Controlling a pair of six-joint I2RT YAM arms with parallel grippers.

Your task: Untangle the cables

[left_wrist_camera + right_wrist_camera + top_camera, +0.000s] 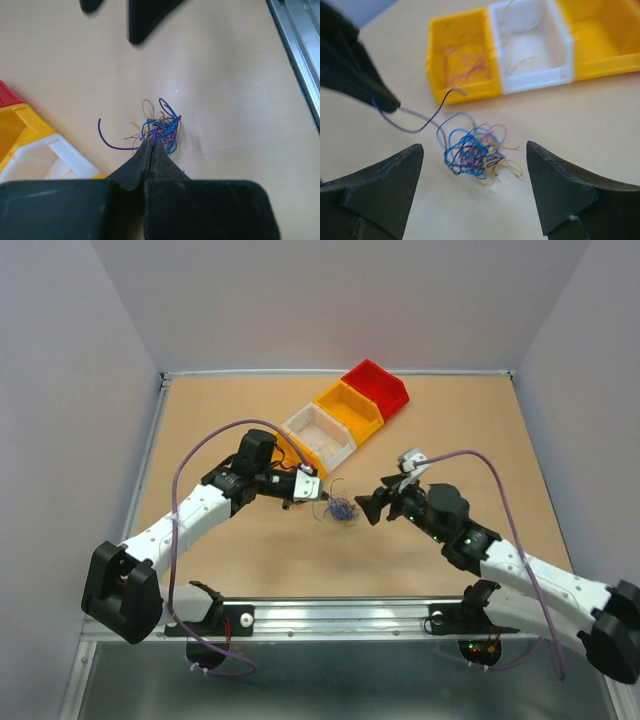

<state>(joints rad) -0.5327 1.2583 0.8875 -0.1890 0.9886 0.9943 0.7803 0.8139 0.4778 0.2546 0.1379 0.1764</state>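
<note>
Right wrist view: the cables point(472, 152) are seen hanging in the air at 12 o'clock from the wide-spread, empty right gripper point(474, 147). Their edge is pinched by the closed left gripper point(151, 146).

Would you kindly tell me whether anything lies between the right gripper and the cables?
Nothing visible does: only air separates the open right gripper from the cables. The left gripper pinches a purple strand off to one side, clear of that path.
</note>
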